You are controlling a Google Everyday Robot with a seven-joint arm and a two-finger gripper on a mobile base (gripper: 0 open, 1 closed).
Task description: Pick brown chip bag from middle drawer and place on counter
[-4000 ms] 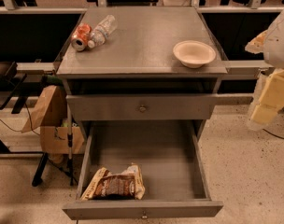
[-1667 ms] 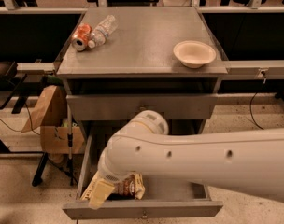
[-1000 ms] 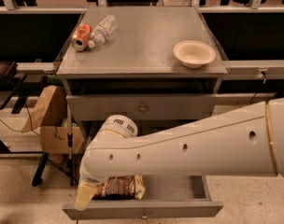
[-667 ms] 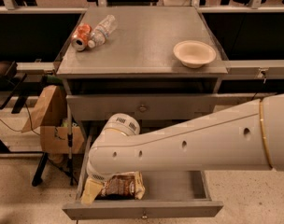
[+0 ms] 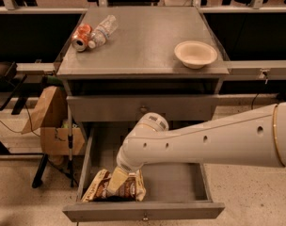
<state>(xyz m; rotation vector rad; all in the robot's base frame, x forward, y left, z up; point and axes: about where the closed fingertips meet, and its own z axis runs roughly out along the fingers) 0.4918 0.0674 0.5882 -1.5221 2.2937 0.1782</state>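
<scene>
The brown chip bag [image 5: 94, 189] lies flat in the front left corner of the open middle drawer [image 5: 177, 184]. My gripper [image 5: 115, 181] reaches down into the drawer at the end of the white arm [image 5: 213, 140] and sits on top of the bag's middle, hiding part of it. The arm comes in from the right and crosses the drawer opening. The grey counter [image 5: 143, 36] is above, at the top of the cabinet.
On the counter lie an orange soda can [image 5: 81, 36] and a clear plastic bottle [image 5: 101, 29] at the back left, and a white bowl [image 5: 195, 54] at the right. The upper drawer [image 5: 105, 109] is closed. A cardboard box [image 5: 51, 126] stands left of the cabinet.
My gripper has moved right from the drawer's front left corner to over the middle of the chip bag. The bag still lies in the drawer.
</scene>
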